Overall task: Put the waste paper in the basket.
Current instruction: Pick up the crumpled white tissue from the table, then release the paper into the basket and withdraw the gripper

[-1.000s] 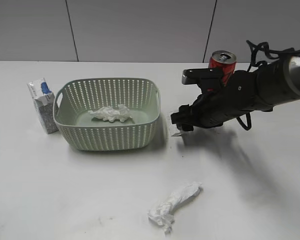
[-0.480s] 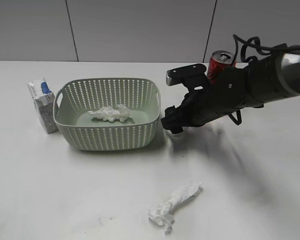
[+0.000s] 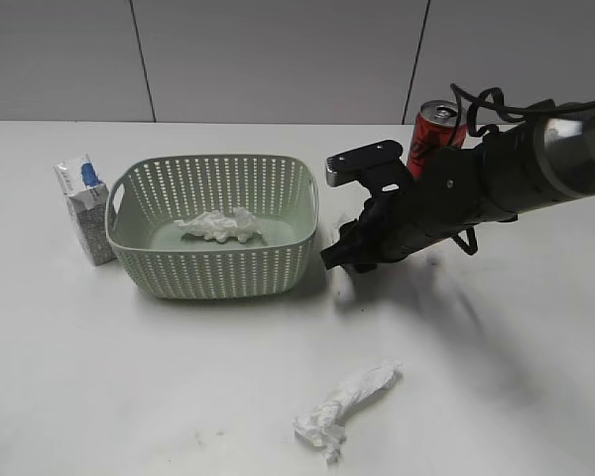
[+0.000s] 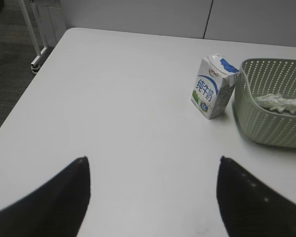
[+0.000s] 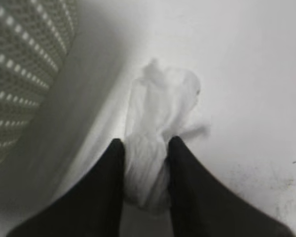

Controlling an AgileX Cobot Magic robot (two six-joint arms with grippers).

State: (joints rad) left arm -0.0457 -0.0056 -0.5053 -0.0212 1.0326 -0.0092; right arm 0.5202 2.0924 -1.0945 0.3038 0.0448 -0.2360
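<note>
A pale green perforated basket (image 3: 278, 188) stands on the white table with one crumpled white paper (image 3: 220, 225) inside; it also shows in the left wrist view (image 4: 266, 126). My right gripper (image 3: 343, 254) hovers just right of the basket's right wall (image 5: 24, 64), closing on a wad of white waste paper (image 5: 155, 128). A second twisted waste paper (image 3: 345, 399) lies on the table near the front. My left gripper (image 4: 153, 165) is open and empty over bare table left of the basket; it is out of the exterior view.
A white and blue milk carton (image 3: 85, 208) stands at the basket's left side, also in the left wrist view (image 4: 212, 86). A red soda can (image 3: 435, 131) stands behind my right arm. The table's left edge shows in the left wrist view (image 4: 27, 94).
My right arm has moved left toward the basket with the paper wad not yet gripped, then dipped slightly. The left gripper, basket and loose paper have not moved.
</note>
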